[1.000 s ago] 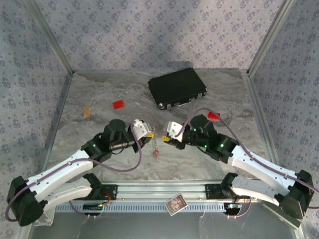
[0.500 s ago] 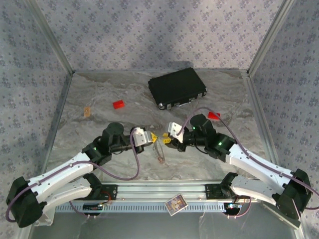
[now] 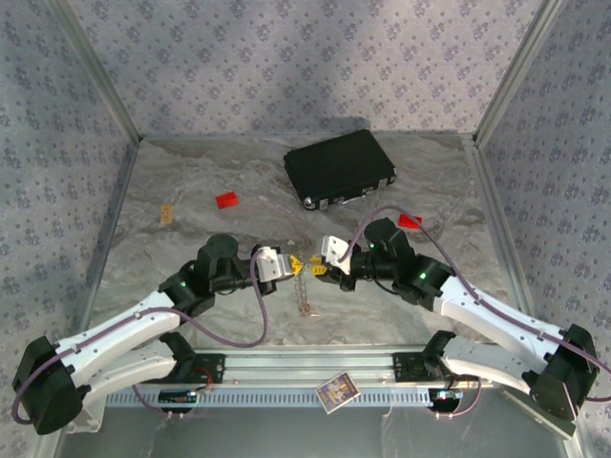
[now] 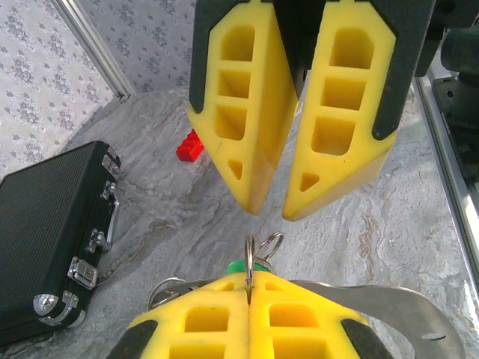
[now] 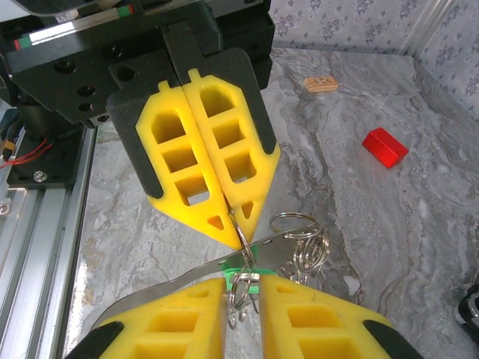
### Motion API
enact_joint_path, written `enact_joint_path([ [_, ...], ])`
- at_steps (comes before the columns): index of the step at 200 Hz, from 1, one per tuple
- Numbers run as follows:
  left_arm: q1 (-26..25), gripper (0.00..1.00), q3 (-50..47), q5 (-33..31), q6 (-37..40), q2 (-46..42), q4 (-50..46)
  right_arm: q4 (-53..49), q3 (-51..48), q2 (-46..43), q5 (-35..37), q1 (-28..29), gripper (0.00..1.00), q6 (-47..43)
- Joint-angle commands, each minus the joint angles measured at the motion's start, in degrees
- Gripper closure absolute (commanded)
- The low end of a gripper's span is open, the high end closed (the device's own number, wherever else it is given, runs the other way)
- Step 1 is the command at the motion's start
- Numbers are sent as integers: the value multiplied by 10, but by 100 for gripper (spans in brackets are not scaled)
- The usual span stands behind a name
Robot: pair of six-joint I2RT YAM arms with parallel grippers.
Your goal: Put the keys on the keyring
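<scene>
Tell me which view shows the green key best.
Right wrist: the green key is close up, its tag plainly visible low in the frame. Left wrist catches just a green sliver. Top external: too small to tell.

Grey marbled table (image 3: pixel 191 162). Black case (image 3: pixel 340 168) flat near far edge, right of middle, set askew to that edge. Red block (image 3: pixel 227 200) left of case, apart from it. Second red block (image 3: pixel 410 221) toward right edge, nearer than case. Small tan piece (image 3: pixel 167 213) close to left edge.
</scene>
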Motion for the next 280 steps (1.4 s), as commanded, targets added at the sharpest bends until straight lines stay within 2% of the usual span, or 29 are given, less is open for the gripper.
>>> enact_joint_path([
  [1, -2, 100, 7, 9, -13, 0, 42, -17, 25, 7, 13, 9, 80, -14],
  [33, -2, 100, 8, 9, -46, -1, 43, -9, 19, 15, 74, 27, 80, -20],
  [51, -2, 100, 7, 7, -51, -5, 42, -8, 17, 14, 84, 29, 80, -25],
  [142, -2, 100, 10, -1, -71, 1, 51, -20, 22, 18, 74, 42, 99, -32],
  [182, -2, 100, 10, -3, -88, 5, 80, -21, 24, 32, 56, 51, 100, -32],
  [241, -2, 100, 8, -7, -70, 5, 78, -26, 8, 1, 31, 34, 74, -24],
  [256, -2, 100, 9, -3, -57, 7, 72, -27, 3, -11, -8, 9, 71, -12],
  [280, -2, 100, 8, 12, -33, 6, 62, -27, 7, -11, -82, -27, 72, 14],
])
